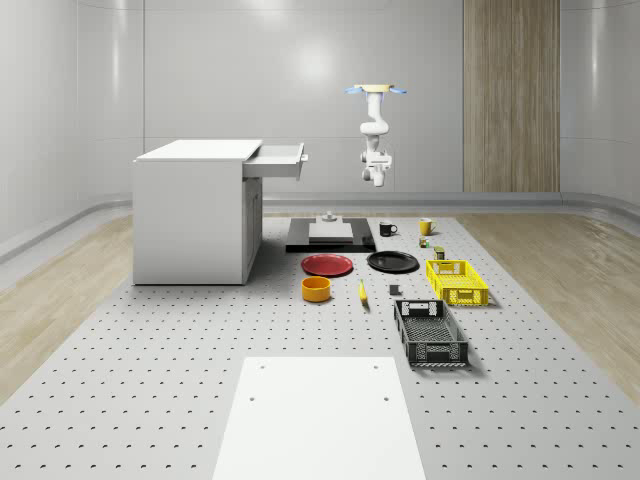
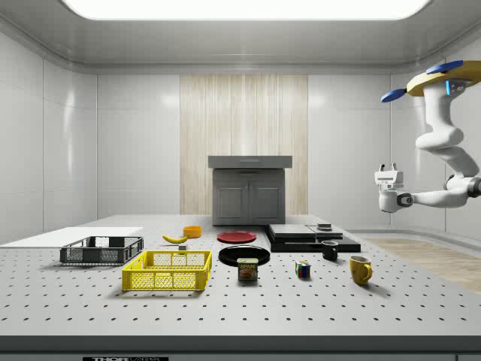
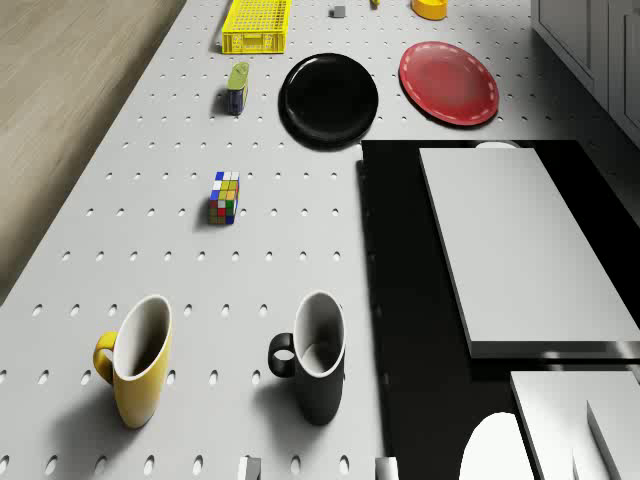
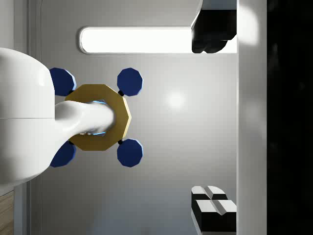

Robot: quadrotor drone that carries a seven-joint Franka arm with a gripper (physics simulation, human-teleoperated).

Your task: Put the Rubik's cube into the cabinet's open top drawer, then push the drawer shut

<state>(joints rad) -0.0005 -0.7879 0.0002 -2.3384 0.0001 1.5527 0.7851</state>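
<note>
Rubik's cube (image 3: pixel 224 197) on perforated table (image 3: pixel 150 260), white-walled room

- The room is evenly and brightly lit; in the side view a broad ceiling light panel (image 2: pixel 240 7) glows white along the top edge.
- The wrist view shows a long light strip (image 4: pixel 134 40) blown out to pure white, with a soft round highlight on the grey surface beneath it.
- Pale reflections of the lighting streak the glossy back wall (image 1: pixel 300 70) in the whole-scene view.
- Shadows on the table (image 3: pixel 150 260) are soft and short, pooling beside the yellow mug (image 3: pixel 135 360) and the black mug (image 3: pixel 315 355).
- The black plate (image 3: pixel 328 97) carries a faint sheen.
- Edges are crisp throughout, with straight lines unbent.
</note>
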